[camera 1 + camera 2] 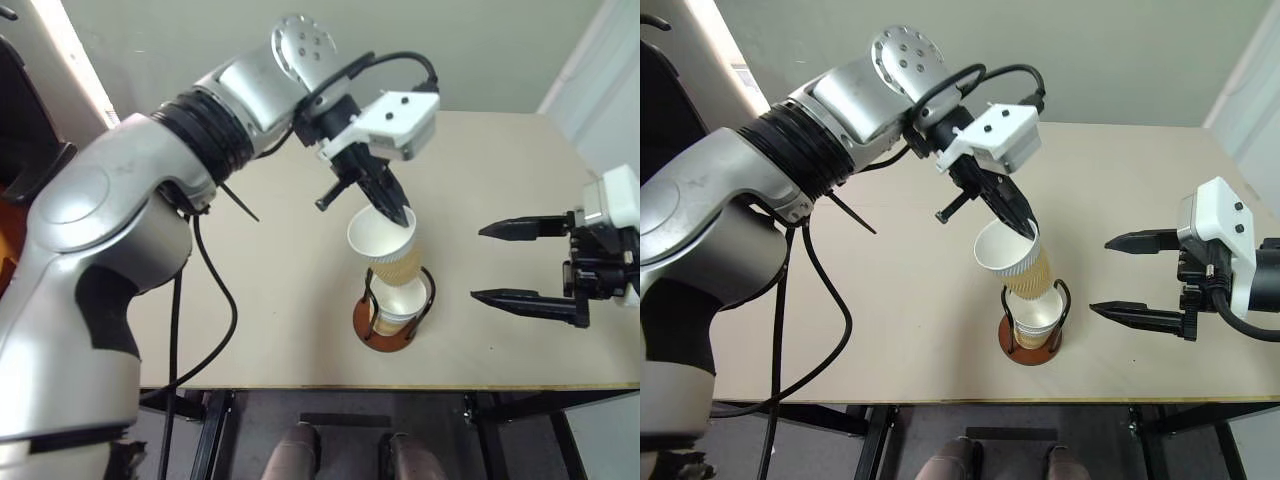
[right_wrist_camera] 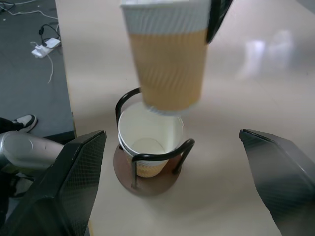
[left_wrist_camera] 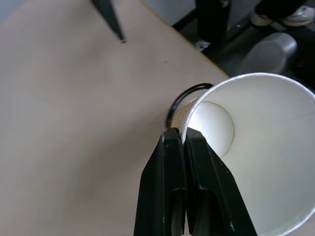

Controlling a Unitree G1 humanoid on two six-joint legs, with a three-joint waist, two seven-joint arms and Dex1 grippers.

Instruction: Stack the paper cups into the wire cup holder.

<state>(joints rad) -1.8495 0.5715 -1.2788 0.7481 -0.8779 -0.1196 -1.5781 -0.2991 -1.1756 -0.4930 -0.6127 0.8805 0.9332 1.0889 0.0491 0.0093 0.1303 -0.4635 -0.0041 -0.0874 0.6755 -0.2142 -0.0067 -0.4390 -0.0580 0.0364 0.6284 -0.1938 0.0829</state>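
Paper cup [image 1: 385,245] pinched at rim by left gripper [image 1: 397,212], tilted, directly above wire cup holder [image 1: 394,318] with nested cups [image 2: 147,142]; right gripper [image 1: 1120,275] wide, empty, beside.

Both eye views look down and forward from head height over the desk [image 1: 500,200], its near edge low in frame; they share almost the same scene, the wire cup holder [image 1: 392,318] by the near edge. The left wrist view sits very close, looking along the left gripper [image 3: 184,142] into a paper cup [image 3: 266,147]. The right wrist view faces across the desk, near the same holder [image 2: 147,169].
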